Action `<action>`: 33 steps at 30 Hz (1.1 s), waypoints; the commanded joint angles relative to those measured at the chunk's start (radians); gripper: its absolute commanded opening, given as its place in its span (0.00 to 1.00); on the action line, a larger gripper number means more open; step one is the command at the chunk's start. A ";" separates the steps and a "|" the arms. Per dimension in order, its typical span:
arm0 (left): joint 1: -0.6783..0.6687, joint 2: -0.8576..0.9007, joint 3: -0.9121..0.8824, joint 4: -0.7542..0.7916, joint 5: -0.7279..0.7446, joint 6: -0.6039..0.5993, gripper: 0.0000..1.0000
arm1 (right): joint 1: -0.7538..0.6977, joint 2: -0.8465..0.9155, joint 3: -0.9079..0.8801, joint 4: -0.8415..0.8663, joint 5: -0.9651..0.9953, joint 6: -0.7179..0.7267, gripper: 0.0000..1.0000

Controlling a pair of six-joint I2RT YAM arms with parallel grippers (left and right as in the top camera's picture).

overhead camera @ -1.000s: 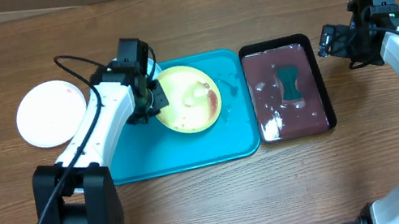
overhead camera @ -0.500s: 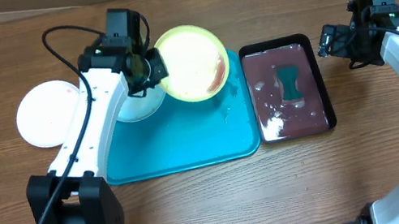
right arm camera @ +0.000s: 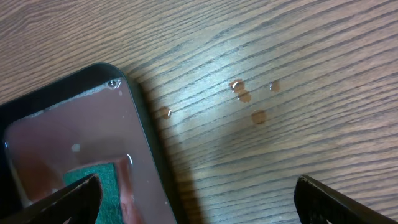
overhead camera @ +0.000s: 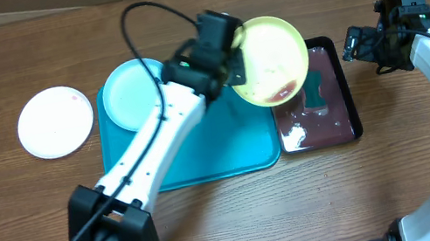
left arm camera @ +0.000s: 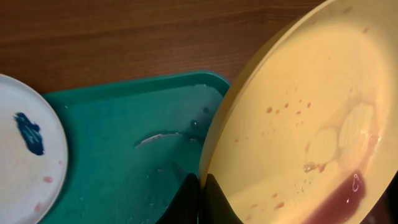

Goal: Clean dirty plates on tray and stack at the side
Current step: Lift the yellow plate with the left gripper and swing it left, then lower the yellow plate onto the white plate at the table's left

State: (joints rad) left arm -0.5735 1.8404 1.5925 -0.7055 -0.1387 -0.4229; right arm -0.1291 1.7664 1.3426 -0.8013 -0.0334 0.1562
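I've got the yellow plate (overhead camera: 273, 59) clamped by its rim in the left gripper (left arm camera: 200, 188). The two fingers (left arm camera: 186, 200) are pinched tight on the plate's edge, at the bottom of the left wrist view. The plate hangs tilted to the right of that gripper, off the tray (overhead camera: 228, 145) and over the left part of the black tray (overhead camera: 349, 97). On the plate face I see red specks and a small pool of red liquid (left arm camera: 342, 198) gathered at its low edge.

Behind the left gripper, back on the tray, the blue plate (overhead camera: 132, 95) lies flat in the far left corner, with a dark smudge (left arm camera: 28, 132) on it. Between it and the gripper the tray floor is wet and streaked. Further left, off the tray and on the table (overhead camera: 214, 218), sits the white plate (overhead camera: 56, 122), just beside the tray's left rim.

Under and beyond the held plate, the black tray holds reddish liquid, and a green sponge (overhead camera: 314, 92) lies in it.

The right gripper (overhead camera: 351, 45) hangs over bare table just outside the black tray's far right corner, with its fingers (right arm camera: 74, 198) spread wide and nothing between them. Its wrist view shows that corner, an edge of the sponge and a few reddish drops (right arm camera: 244, 92) on the wood.
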 commanded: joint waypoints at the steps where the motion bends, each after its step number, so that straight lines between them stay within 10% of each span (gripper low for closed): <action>1: -0.096 0.010 0.026 0.012 -0.320 0.035 0.04 | 0.003 -0.021 0.003 0.006 0.006 0.001 1.00; 16: -0.428 0.010 0.027 0.118 -1.186 0.100 0.04 | 0.003 -0.021 0.003 0.006 0.006 0.001 1.00; 33: -0.456 0.011 0.027 0.194 -1.204 0.166 0.04 | 0.003 -0.021 0.003 0.006 0.006 0.001 1.00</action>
State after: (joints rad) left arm -1.0279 1.8404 1.5925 -0.5232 -1.2991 -0.2577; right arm -0.1291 1.7664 1.3426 -0.8013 -0.0334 0.1566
